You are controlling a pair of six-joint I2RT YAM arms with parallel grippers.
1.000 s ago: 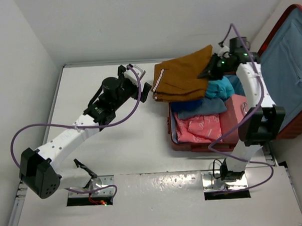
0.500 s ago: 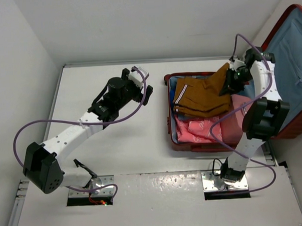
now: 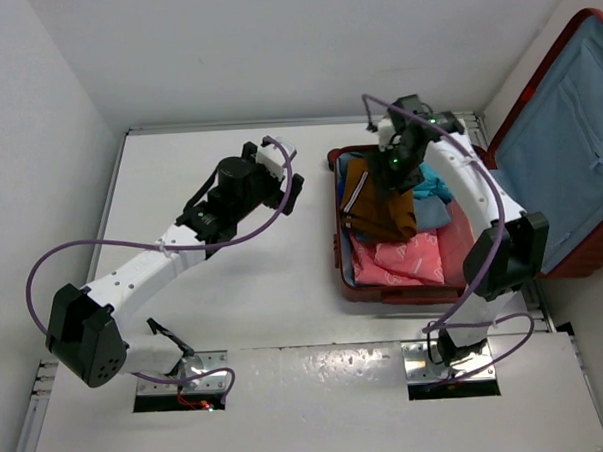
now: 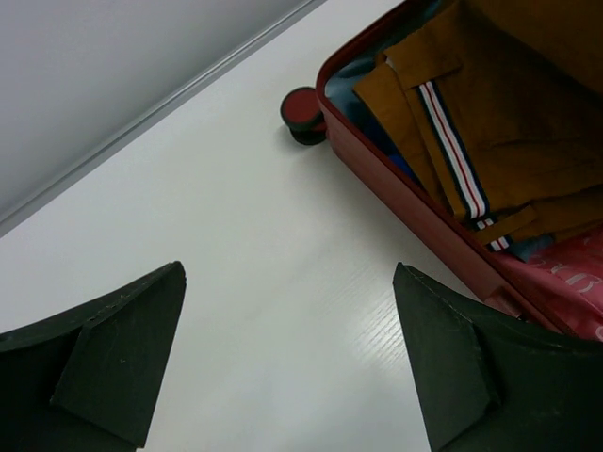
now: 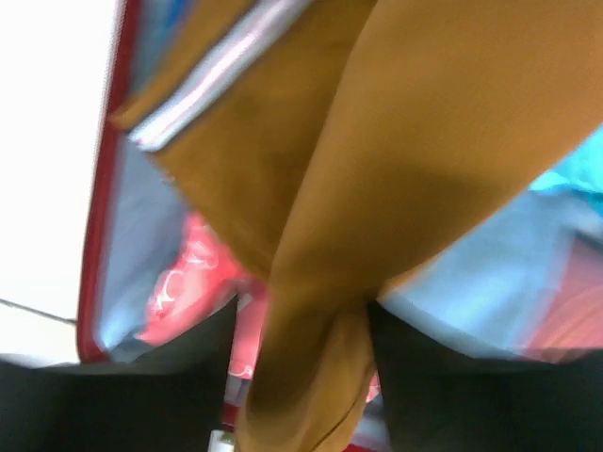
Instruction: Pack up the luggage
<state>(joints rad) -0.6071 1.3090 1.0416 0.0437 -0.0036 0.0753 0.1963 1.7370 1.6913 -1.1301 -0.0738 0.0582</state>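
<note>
The luggage (image 3: 340, 256), a red hard-shell suitcase, lies open at the table's right with its grey-blue lined lid (image 3: 568, 144) propped up. A brown garment (image 3: 379, 208) with a striped waistband drapes over the case's left half. My right gripper (image 3: 394, 172) hovers over it. In the right wrist view its jaws stand apart, open, and a fold of the brown garment (image 5: 424, 141) hangs between them (image 5: 306, 377), with a gap on the left side. My left gripper (image 3: 284, 172) is open over bare table (image 4: 287, 358), left of the case's rim (image 4: 405, 188).
Inside the case lie a pink garment (image 3: 398, 262) at the front and teal and blue clothes (image 3: 435, 190) on the right. A case wheel (image 4: 303, 113) sticks out at the far left corner. White walls close in behind and to the left.
My right arm swung left across the case, carrying the right end of the brown garment over to the left half. Its jaws have parted. The left arm has barely moved.
</note>
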